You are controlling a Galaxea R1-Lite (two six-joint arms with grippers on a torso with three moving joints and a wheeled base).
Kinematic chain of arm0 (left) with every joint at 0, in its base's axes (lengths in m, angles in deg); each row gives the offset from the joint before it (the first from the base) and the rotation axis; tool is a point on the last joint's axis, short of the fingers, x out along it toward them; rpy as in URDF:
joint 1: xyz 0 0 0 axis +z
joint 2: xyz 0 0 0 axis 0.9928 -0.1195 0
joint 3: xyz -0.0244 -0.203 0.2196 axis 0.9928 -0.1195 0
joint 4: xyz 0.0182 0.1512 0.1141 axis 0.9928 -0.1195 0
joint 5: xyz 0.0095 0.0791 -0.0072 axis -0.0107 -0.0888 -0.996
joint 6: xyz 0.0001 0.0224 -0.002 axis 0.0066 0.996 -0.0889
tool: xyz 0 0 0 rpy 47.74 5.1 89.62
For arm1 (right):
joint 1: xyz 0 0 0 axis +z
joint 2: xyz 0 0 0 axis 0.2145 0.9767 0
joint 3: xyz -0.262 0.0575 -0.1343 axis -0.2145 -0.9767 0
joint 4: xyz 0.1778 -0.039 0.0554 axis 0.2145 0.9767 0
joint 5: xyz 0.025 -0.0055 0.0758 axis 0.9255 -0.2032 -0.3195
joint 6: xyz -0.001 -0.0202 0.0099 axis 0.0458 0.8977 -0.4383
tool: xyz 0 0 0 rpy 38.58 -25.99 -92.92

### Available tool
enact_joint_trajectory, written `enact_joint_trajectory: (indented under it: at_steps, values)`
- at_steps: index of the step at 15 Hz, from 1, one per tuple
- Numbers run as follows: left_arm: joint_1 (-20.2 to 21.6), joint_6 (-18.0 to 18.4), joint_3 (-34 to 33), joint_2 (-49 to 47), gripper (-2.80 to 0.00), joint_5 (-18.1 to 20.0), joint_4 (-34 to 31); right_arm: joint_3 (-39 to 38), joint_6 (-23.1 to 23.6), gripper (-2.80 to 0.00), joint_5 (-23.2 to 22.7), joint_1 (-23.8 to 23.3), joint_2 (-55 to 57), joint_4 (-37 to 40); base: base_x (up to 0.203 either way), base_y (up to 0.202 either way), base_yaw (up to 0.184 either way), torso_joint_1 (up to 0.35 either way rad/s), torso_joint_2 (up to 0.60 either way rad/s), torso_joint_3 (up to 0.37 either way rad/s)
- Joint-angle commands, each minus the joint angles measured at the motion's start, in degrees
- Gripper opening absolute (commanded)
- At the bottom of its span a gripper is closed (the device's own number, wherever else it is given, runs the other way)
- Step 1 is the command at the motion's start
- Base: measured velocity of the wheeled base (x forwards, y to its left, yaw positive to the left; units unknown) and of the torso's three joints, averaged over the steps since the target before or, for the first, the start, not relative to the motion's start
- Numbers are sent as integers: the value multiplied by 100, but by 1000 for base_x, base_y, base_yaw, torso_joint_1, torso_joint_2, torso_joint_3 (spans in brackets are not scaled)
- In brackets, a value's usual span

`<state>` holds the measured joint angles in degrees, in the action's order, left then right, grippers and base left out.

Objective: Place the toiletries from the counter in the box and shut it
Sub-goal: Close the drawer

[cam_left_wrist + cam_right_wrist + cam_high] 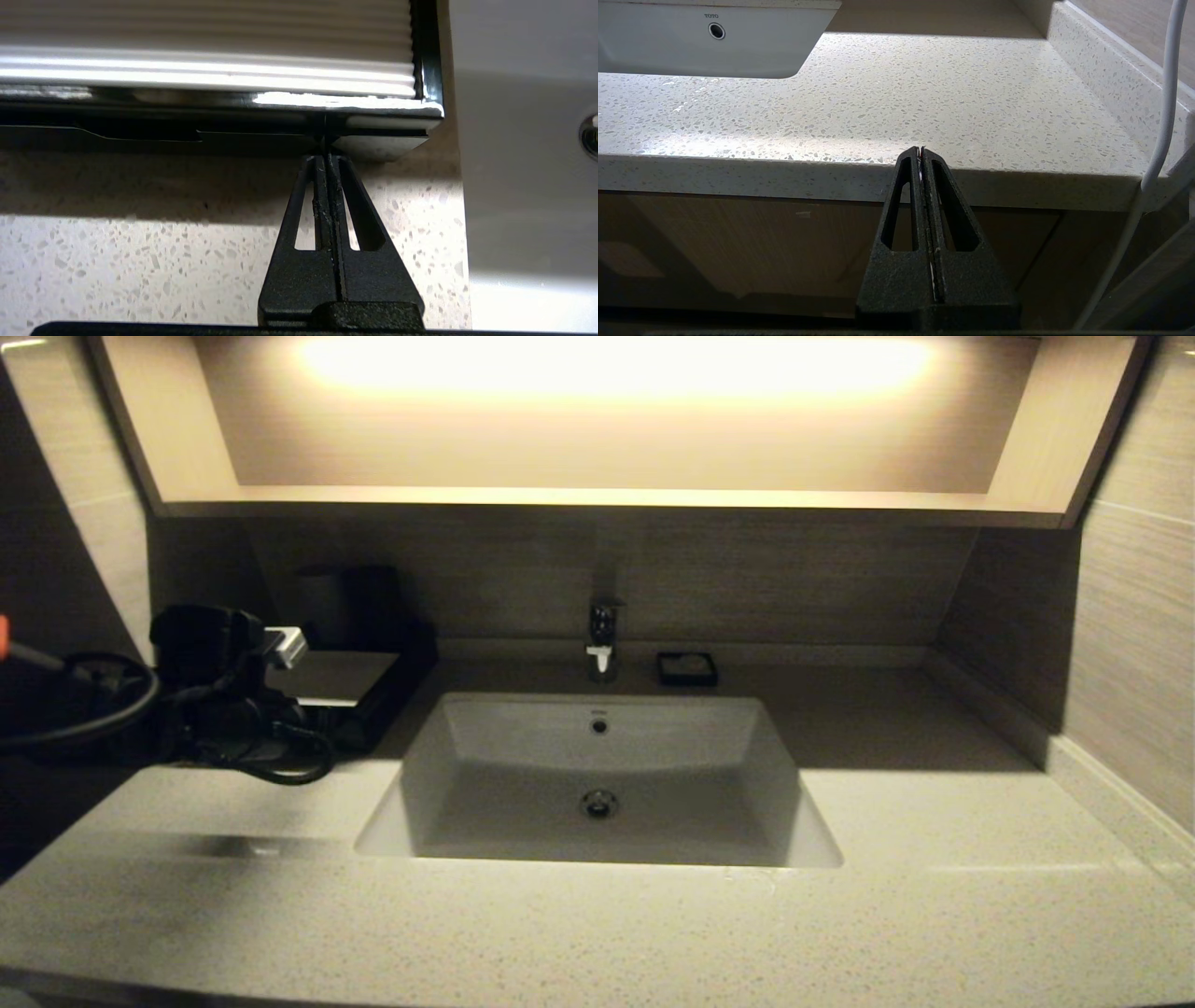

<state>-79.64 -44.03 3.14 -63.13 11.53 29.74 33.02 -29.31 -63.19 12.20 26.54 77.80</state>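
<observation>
left claw pressed shut against the front of the box on the bench.

in the head view the box sits at about nine o'clock from the sink, back near the wall, with the left arm's wrist in front of it. the left wrist view shows the claw's two fingers closed together with nothing between them, tips touching the box's black front edge near its corner on the sink side, under the ribbed pale top. no packets show on the bench. the right claw is closed and empty too, parked a little above and in front of the bench edge at about five o'clock from the sink. a small black dish sits beside the tap.
</observation>
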Motion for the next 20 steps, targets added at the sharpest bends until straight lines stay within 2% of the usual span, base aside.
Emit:
enact_joint_trajectory:
  at_steps: [1,11,20]
  values:
    - [2,3,-10,-21,-280,10,45,-9,3,-280,-5,1,5,0,0,0,0,0,0,0]
    - [2,3,-136,-81,-280,11,168,-9,3,-280,-5,1,-3,0,0,0,0,0,0,0]
    - [9,34,-564,548,-280,-12,206,-9,3,-280,-5,1,1,0,0,0,0,0,0,0]
